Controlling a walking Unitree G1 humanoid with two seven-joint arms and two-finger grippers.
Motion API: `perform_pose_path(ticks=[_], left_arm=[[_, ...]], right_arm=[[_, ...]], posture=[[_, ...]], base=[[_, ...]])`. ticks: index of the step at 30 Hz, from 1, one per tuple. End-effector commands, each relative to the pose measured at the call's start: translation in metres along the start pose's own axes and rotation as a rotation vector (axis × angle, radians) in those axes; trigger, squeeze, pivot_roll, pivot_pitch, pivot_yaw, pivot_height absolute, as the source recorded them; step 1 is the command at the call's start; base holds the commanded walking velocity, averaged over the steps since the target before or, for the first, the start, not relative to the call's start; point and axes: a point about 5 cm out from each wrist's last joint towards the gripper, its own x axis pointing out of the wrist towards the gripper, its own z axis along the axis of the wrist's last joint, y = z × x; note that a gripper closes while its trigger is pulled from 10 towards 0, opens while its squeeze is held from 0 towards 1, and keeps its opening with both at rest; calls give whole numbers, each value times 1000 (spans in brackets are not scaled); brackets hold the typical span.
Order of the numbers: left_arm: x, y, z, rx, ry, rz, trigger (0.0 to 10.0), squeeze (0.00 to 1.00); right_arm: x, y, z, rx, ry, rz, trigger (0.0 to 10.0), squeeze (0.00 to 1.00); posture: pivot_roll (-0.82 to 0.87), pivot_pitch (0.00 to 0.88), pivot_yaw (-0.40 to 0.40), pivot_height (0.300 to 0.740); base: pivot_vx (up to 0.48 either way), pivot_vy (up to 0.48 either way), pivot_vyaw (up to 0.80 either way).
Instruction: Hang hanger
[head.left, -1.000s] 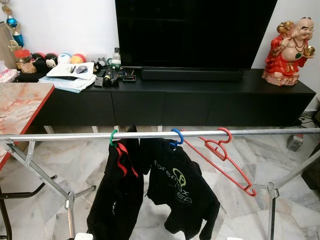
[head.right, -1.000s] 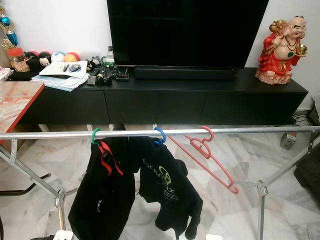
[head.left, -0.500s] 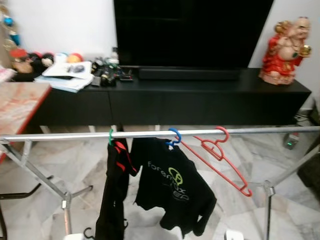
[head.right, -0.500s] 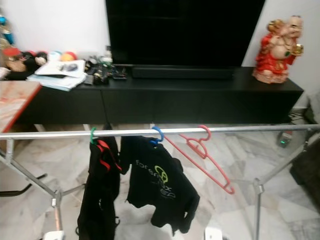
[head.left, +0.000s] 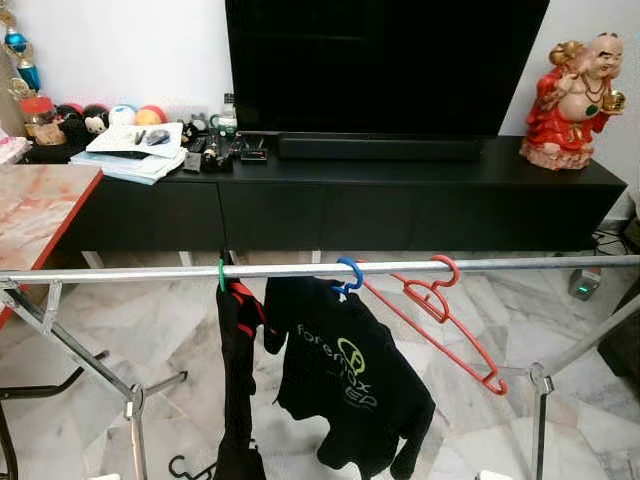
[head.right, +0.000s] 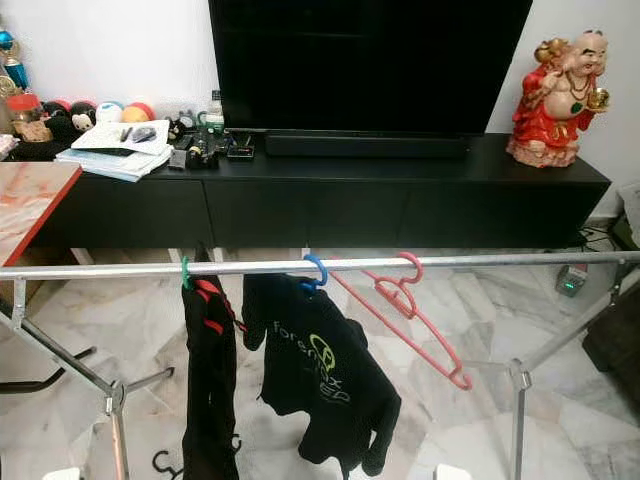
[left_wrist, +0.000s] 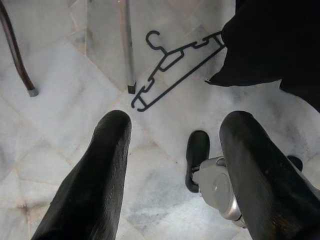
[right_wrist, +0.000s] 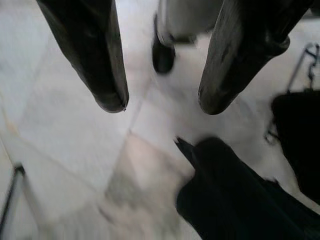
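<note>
Both of my pincers hung low and empty: my left gripper (left_wrist: 172, 150) had its fingers spread wide over the marble floor (left_wrist: 60, 125), and my right gripper (right_wrist: 160, 100) was parted too. At mid-frame of the head view, the silver metal rail (head.left: 300, 270) carried a red plastic hanger (head.left: 440, 315), bare and tilted, right of two black garments on a green hook (head.left: 222, 275) and a blue hook (head.left: 350, 272). So that hanging looked done. A thin black hanger (left_wrist: 170, 65) lay on the floor near a rack leg, upper middle of my left wrist view; I judged it was left to pick up and hang.
</note>
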Motion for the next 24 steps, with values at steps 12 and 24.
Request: perform_pose_path(ticks=[12, 24], left_arm=[[-2, -7, -15, 40, 32, -36, 10000, 0], [0, -10, -9, 66, 34, -44, 10000, 0]], right_arm=[[-49, 12, 89, -20, -694, 122, 10000, 0], [-78, 55, 148, -119, -797, 373, 10000, 0]], posture=[[58, 0, -65, 740], [33, 0, -52, 740]], base=[[0, 0, 0], [0, 0, 0]])
